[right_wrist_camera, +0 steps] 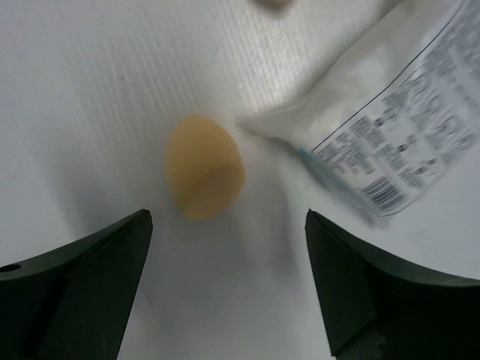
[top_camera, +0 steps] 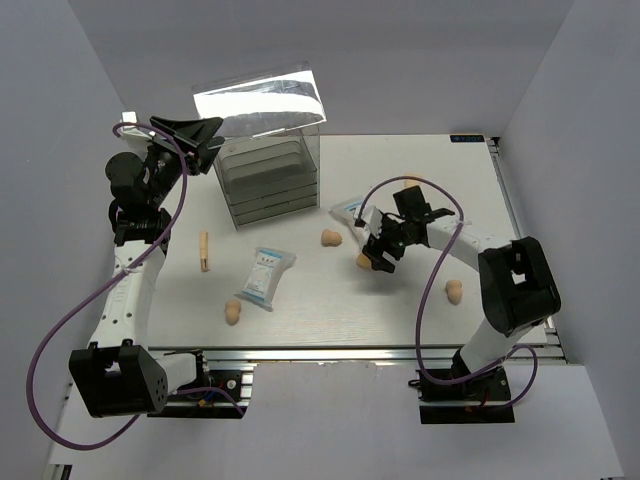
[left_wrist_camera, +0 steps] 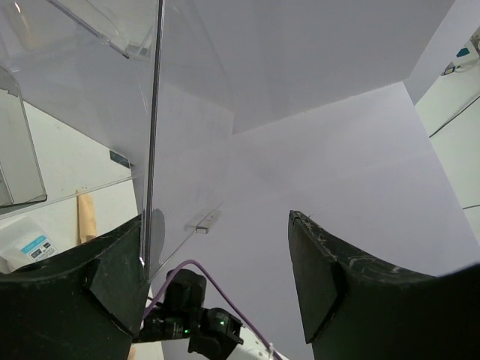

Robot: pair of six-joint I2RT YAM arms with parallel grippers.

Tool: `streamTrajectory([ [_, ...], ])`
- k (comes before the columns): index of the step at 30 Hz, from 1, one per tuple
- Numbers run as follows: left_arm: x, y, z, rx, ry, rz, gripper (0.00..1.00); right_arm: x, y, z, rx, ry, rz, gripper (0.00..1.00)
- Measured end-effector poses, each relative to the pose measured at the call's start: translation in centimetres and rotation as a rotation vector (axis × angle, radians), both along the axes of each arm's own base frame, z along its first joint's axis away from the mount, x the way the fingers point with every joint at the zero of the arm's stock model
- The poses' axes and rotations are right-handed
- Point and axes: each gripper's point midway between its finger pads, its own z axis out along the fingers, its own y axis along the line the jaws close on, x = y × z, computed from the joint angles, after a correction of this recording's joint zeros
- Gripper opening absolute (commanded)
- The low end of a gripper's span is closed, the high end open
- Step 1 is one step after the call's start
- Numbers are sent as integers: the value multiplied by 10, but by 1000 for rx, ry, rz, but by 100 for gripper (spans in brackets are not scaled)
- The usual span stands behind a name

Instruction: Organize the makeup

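The right gripper (right_wrist_camera: 226, 219), jaws apart, hangs over a sponge (right_wrist_camera: 204, 166) just ahead. It should probably centre there, clear of the packet (right_wrist_camera: 390, 127) to its right. The left gripper (left_wrist_camera: 216, 225) gapes too.

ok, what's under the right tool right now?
A peach sponge lies on the table below the right tool, between its open fingers and touching neither. A white packet has a corner right beside it. Anything under the packet is covered.
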Motion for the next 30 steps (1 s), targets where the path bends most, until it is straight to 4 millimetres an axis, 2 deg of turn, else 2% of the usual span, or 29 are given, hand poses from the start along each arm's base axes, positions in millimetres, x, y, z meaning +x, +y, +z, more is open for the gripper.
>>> streamTrajectory([
  [7,0,0,-6,-4,10,-2,78,36,20,54,106,-84,-85,86],
  [10,0,0,-5,-5,9,-3,78,60,25,78,154,-117,-199,86],
  [12,-1,0,-5,-5,9,-3,78,77,27,88,170,-116,-286,89],
  [13,-1,0,-5,-5,10,-3,78,93,29,92,175,-121,-344,89],
  [15,-1,0,-5,-6,10,-3,78,118,35,88,168,-110,-427,89],
  [17,-1,0,-5,-6,10,-3,78,133,36,70,145,-85,-490,89],
  [20,-1,0,-5,-8,10,-3,78,126,29,27,72,13,-543,89],
  [23,-1,0,-5,-10,11,-3,78,114,25,3,20,86,-557,88],
  [26,-1,0,-4,-13,13,-4,78,109,25,0,9,101,-556,74],
  [27,-1,0,-4,-13,12,-4,78,109,26,0,9,100,-550,57],
  [29,-1,0,-4,-14,12,-5,78,107,28,-1,8,98,-533,34],
  [30,-1,0,-4,-14,12,-5,78,107,28,0,12,97,-530,17],
])
